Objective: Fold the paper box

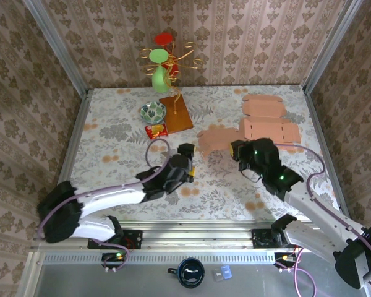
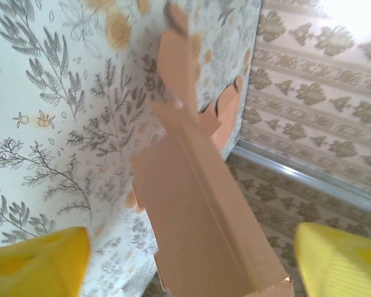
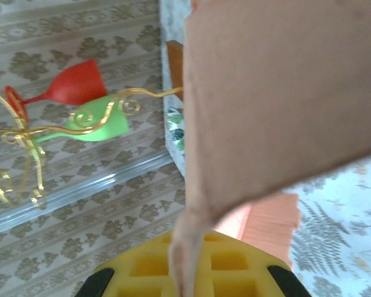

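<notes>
— Item 1, paper box [image 1: 269, 129]: location?
— On the right half of the counter [image 1: 111, 148], toward the far edge. Brown card, mostly unfolded and lying flat, with one flap reaching left toward the middle.

— Item 2, right pincer [image 1: 238, 151]: condition?
— Pressed together on the near edge of the paper box. In my right wrist view a thin edge of card runs down between my yellow pads [image 3: 142, 269], and a broad panel rises above them.

— Item 3, left pincer [image 1: 187, 154]: condition?
— Spread wide, holding nothing. It sits near the middle of the counter, just left of the box. In my left wrist view the two yellow pads [image 2: 40, 263] stand at the lower corners. A long creased strip of card lies between them and touches neither.

— Item 4, other stock?
— Far side, left of centre: a gold wire stand [image 1: 184, 59] hung with a red cup [image 1: 164, 38] and a green cup [image 1: 157, 57]. Nearer to me are a wooden board [image 1: 177, 112], a patterned bowl [image 1: 153, 111] just beside it, and a red packet [image 1: 156, 130] on the near side of the bowl. A dark mug [image 1: 190, 272] sits below the counter's near edge, between my two bases
</notes>
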Robot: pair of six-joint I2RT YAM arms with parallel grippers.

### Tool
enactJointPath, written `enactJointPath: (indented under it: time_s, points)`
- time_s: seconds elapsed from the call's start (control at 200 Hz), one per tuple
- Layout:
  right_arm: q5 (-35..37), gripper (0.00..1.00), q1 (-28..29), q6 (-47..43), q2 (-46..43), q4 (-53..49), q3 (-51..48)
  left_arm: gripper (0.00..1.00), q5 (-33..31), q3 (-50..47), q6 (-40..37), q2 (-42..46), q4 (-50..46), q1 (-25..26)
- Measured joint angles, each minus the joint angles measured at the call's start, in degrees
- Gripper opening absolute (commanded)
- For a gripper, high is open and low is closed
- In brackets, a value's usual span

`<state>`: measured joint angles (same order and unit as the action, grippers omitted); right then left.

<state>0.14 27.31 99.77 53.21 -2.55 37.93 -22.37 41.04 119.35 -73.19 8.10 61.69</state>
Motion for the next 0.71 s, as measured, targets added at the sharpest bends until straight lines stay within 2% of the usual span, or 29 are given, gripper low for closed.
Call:
enactJointPath:
  time_s: [0.13, 0.25, 0.545, 0.705]
  points:
    - [-2.16, 0.0, -2.75, -1.16, 2.84, -6.25, 9.33, 0.96, 2.8, 2.05, -3.74, 9.57, -10.4, -4.68]
    - [-3.5, 0.0, -3.98, -2.01, 6.38, -14.16, 18.21, 0.92, 7.82, 3.65, -8.9, 13.73, -17.68, -9.99]
    - [-4.74, 0.0, -2.8, -1.64, 11.47, -35.04, 39.19, 0.85, 19.71, 10.75, -24.74, 13.2, -37.0, -21.2]
    - [-5.79, 0.0, -1.09, 1.14, 16.81, -40.13, 44.39, 0.81, 23.78, 14.58, -31.8, 12.11, -43.25, -25.31]
